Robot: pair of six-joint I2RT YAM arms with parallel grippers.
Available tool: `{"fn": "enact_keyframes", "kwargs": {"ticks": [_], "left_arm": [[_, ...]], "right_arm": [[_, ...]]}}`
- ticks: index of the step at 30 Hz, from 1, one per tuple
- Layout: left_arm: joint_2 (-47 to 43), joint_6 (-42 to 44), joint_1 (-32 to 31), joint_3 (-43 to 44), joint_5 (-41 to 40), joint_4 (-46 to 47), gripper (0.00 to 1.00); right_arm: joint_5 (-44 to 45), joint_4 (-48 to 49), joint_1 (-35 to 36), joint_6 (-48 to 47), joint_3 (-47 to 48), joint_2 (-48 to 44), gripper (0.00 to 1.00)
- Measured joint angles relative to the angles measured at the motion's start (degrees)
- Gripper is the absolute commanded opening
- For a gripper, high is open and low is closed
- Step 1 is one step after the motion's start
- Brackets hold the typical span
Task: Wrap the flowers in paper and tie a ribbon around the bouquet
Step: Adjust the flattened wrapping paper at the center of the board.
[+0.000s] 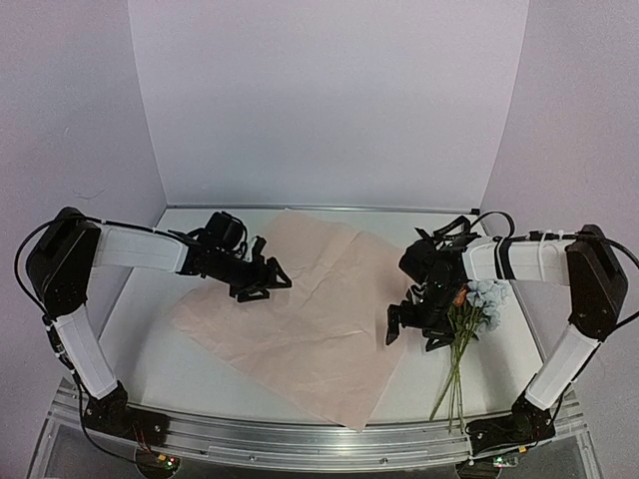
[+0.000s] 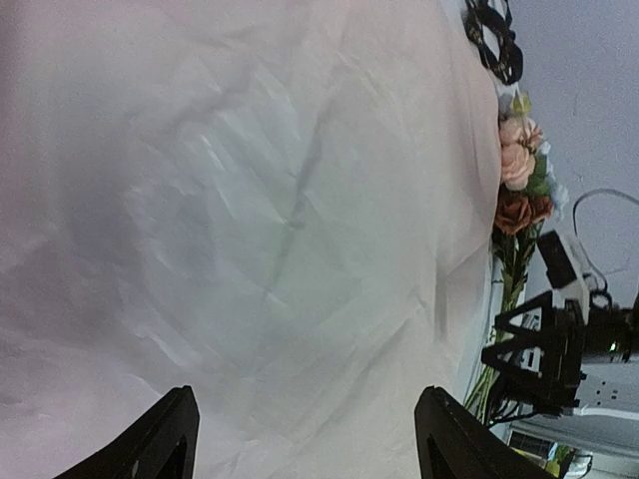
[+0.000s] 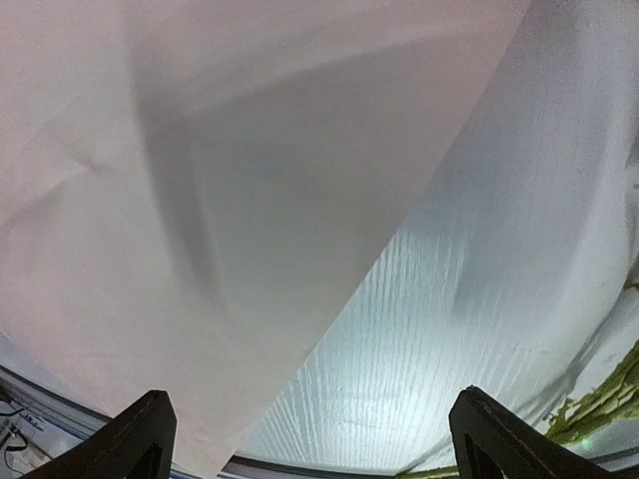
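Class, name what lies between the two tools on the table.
Only the paper, lying flat between the left tool and the right tool; the top view shows it.

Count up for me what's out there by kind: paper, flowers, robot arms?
Pink paper sheet: 1
Flower bunch: 1
Robot arms: 2, the left arm and the right arm
Total: 4
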Motion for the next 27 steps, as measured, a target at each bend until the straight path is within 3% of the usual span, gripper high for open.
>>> {"fn": "enact_keyframes", "kwargs": {"ticks": [5, 9, 16, 18, 20, 23, 27], "left_arm": [[0.0, -5.0, -4.8, -3.0, 0.2, 3.7, 0.75], [0.2, -7.3, -5.2, -3.8, 0.1, 6.7, 0.75], [1.2, -8.6, -5.2, -5.9, -0.5, 8.2, 0.74], [1.7, -8.6, -5.2, -6.2, -0.7, 8.2, 0.74], [2.4, -8.6, -5.2, -6.2, -1.0, 8.1, 0.74], [2.8, -8.5, -5.2, -6.3, -1.8, 7.9, 0.74], [2.8, -8.0, -5.0, -6.5, -3.2, 7.2, 0.74]], "right_arm": [[-0.2, 7.4, -3.7, -0.6, -1.9, 2.6, 0.93], [-0.3, 13.0, -6.0, -0.3, -4.1, 3.1, 0.83], [-0.3, 21.8, -7.0, 1.8, -6.0, 3.1, 0.42], [-0.3, 23.9, -7.0, 2.7, -6.9, 3.1, 0.21], [-0.3, 25.6, -7.0, 3.5, -7.7, 3.0, 0.07], [0.0, 26.9, -6.7, 5.4, -9.1, 2.9, 0.0], [1.9, 26.4, -4.0, 7.1, -9.3, 2.5, 0.0]]}}
